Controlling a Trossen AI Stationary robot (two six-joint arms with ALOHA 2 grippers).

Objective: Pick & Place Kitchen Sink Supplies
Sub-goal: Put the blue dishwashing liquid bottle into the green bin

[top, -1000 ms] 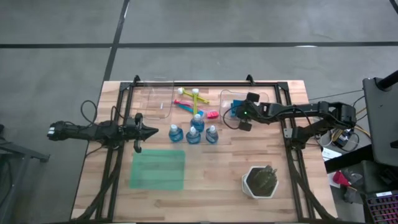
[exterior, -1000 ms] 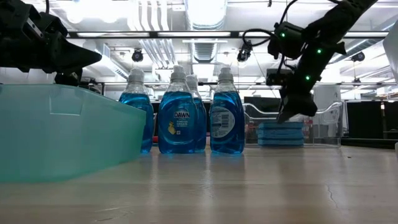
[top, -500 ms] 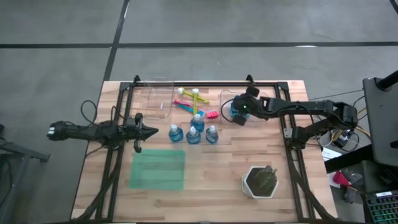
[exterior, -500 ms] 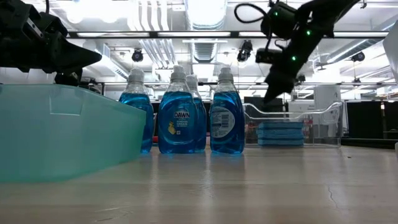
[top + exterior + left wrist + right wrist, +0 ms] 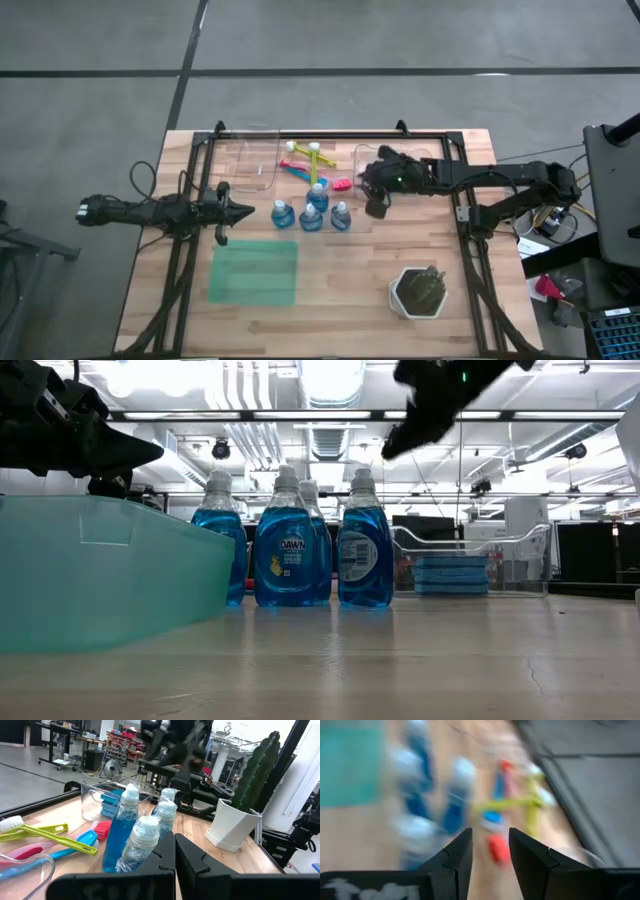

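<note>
Four clear bottles of blue liquid point(image 5: 309, 214) point(image 5: 290, 560) point(image 5: 125, 830) with white caps stand upright in a cluster at mid-table. Yellow-green, blue and pink brushes point(image 5: 308, 160) point(image 5: 50, 832) lie flat behind them. Two blue sponges point(image 5: 450, 573) point(image 5: 107, 805) are stacked inside a clear bin point(image 5: 422, 156). My right gripper point(image 5: 370, 187) point(image 5: 400, 438) point(image 5: 490, 847) is open and holds nothing; it hangs high in the air at the bin's left end, above the pink brush end and the bottles. My left gripper point(image 5: 245, 212) point(image 5: 150, 452) point(image 5: 174, 840) is shut, hovering left of the bottles.
A second clear container point(image 5: 250, 160) sits at the far left of the brushes. A green bin stands near the front left, and a white hexagonal pot with a dark plant point(image 5: 418, 291) point(image 5: 232, 822) stands at the front right. Black frame rails point(image 5: 465, 215) border the table.
My right gripper has risen from just above the sponges in the clear bin to well above bottle height and has swung toward the table's left, over the bin's left end. The sponges stay stacked in the bin. The left arm has kept still.
</note>
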